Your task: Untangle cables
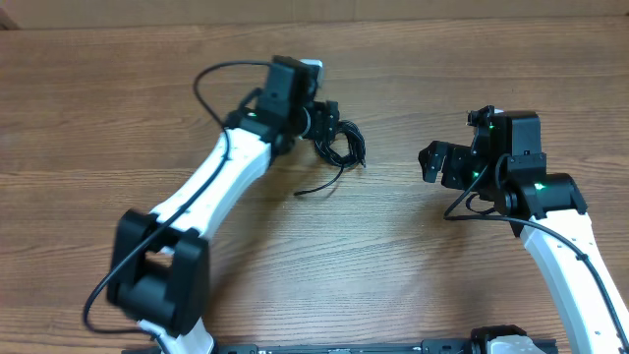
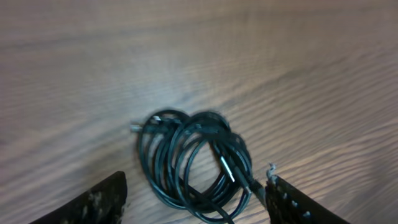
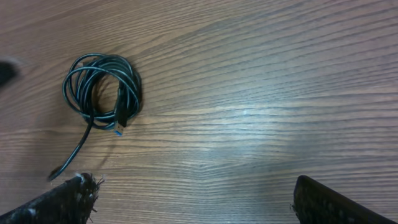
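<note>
The cables [image 1: 344, 147] lie as one small coil of thin black cord on the wooden table, with a loose tail [image 1: 319, 185] trailing toward the front. My left gripper [image 1: 332, 120] is still well above the coil. In the left wrist view the cables [image 2: 186, 155] sit between the wide-apart fingers of the left gripper [image 2: 198, 182]. The right finger [image 2: 295, 202] is above a plug end; the left finger [image 2: 102, 200] stands clear of the cords. My right gripper [image 1: 434, 163] hovers open to the right of the coil. In its view the right gripper [image 3: 191, 183] holds nothing and the cables [image 3: 102, 84] lie far left.
The left arm's own thick black cable [image 1: 211, 79] arcs over the table behind the arm. The right arm's cable [image 1: 472, 208] hangs beside its wrist. Bare wood [image 1: 393, 256] lies between the two arms.
</note>
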Robot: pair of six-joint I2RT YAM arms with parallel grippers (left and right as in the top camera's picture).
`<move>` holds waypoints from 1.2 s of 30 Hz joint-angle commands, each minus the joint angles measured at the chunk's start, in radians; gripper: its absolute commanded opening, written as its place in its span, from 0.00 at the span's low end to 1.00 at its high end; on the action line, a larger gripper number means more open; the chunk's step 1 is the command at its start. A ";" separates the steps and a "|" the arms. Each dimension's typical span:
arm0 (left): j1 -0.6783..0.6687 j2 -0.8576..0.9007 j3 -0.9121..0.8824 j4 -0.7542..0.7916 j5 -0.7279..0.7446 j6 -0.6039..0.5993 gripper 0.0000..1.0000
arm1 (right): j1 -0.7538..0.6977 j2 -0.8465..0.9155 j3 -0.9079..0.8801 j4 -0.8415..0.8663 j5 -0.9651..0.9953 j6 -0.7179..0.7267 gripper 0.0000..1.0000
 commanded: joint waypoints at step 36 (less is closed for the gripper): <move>-0.035 -0.277 0.068 -0.118 0.404 0.050 0.04 | 0.094 0.053 0.026 0.079 -0.340 0.005 0.97</move>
